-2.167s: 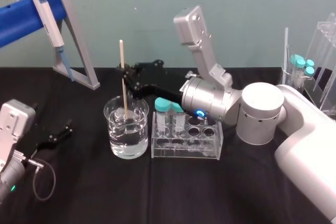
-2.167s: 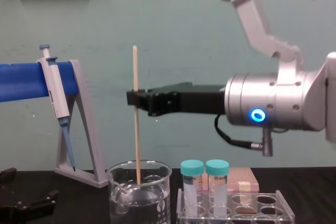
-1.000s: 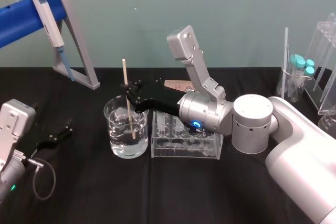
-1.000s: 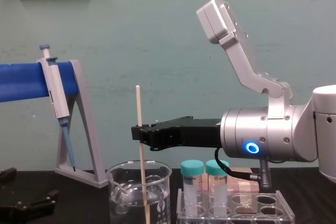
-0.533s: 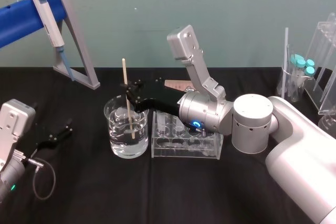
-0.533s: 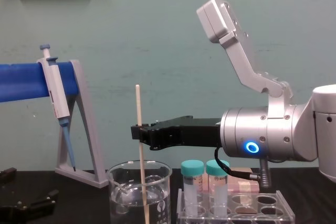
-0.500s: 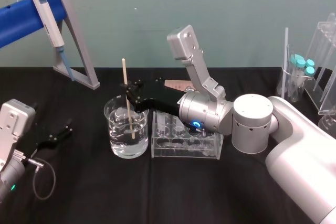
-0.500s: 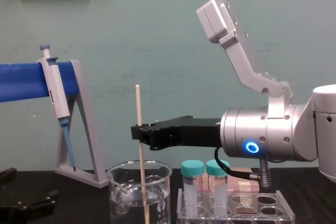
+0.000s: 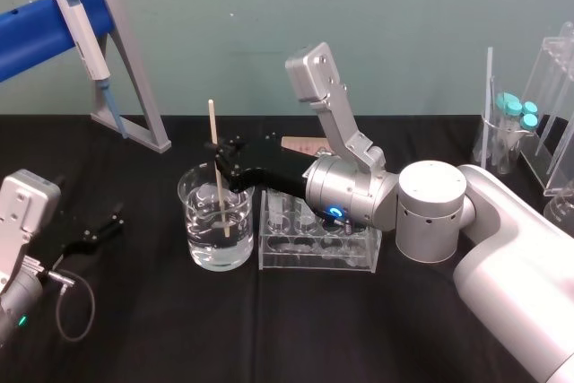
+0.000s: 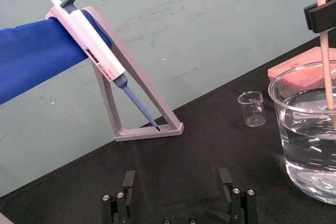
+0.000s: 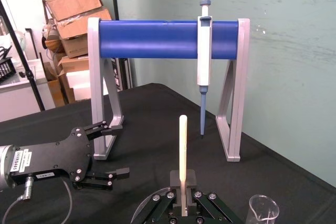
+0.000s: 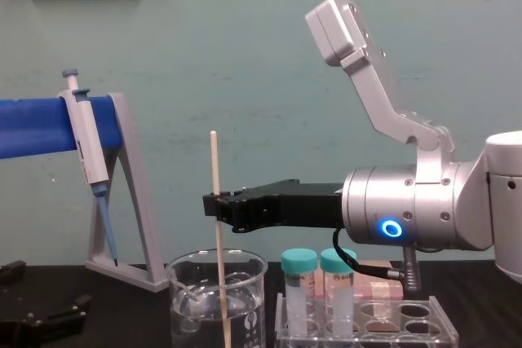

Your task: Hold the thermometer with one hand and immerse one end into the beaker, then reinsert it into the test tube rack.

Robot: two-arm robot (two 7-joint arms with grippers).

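Thermometer (image 9: pixel 213 127) lowered deeper into watery beaker (image 9: pixel 199 244), right gripper (image 9: pixel 220 161) clenching it, left gripper (image 10: pixel 177 184) parked, released

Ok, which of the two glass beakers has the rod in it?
The large water-filled clear glass beaker beside the clear plastic rack; the right gripper holds the thin cream thermometer in it. The tiny beaker is empty.

The beaker (image 9: pixel 194 221) is sitting under the right end effector (image 9: pixel 221 158), the thermometer (image 9: pixel 213 123) standing inside it, the test tube rack (image 9: pixel 316 259) lying lower right.
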